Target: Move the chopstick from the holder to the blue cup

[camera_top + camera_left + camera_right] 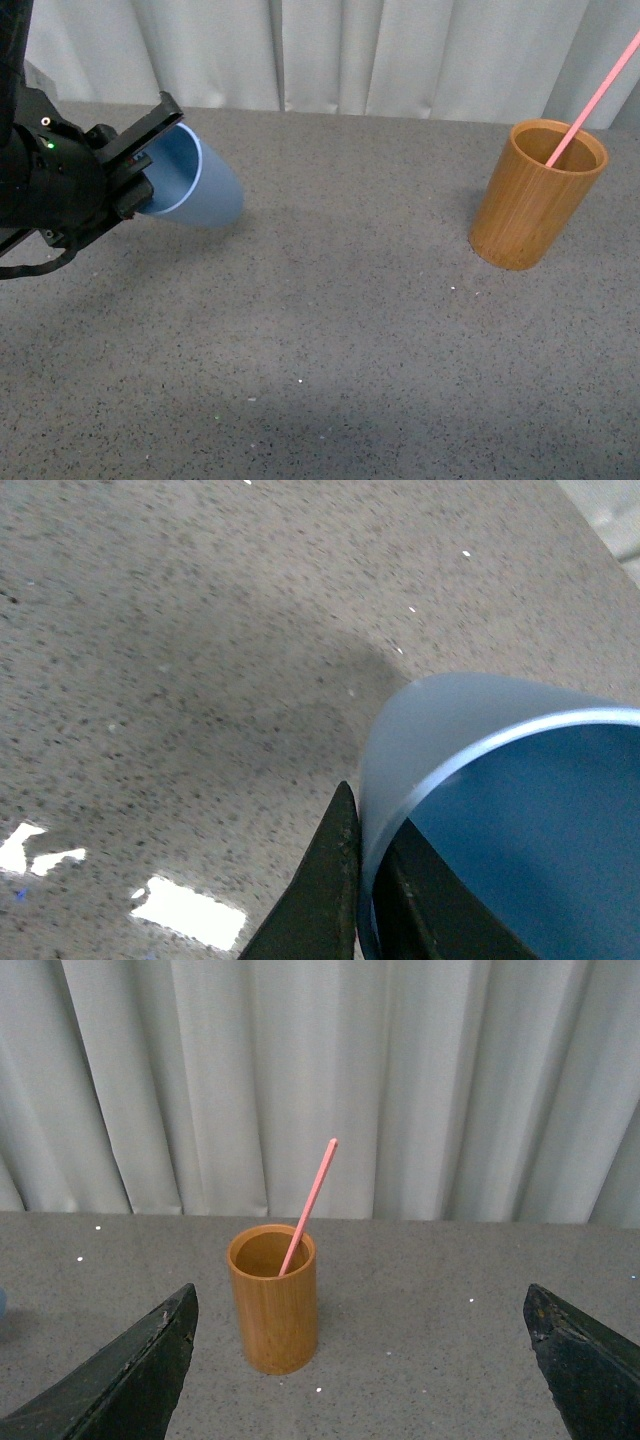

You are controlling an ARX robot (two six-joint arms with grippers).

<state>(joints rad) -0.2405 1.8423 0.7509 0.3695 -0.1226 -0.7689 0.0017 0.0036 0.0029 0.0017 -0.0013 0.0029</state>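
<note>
The light blue cup (195, 185) is tipped over sideways at the far left, its mouth facing my left gripper (150, 165), which is shut on its rim. In the left wrist view the cup (450, 730) sits with its wall pinched between the dark fingers (325, 890). The orange-brown bamboo holder (535, 195) stands upright at the right with the pink-red chopstick (595, 95) leaning in it, tip running off the top right. In the right wrist view, the holder (273, 1300) and chopstick (308, 1205) stand ahead of my open right gripper (365, 1380), well apart from it.
A grey speckled tabletop (330, 340) spans the scene. White pleated curtains (400, 55) hang behind the far edge. Small white specks lie on the table near the holder.
</note>
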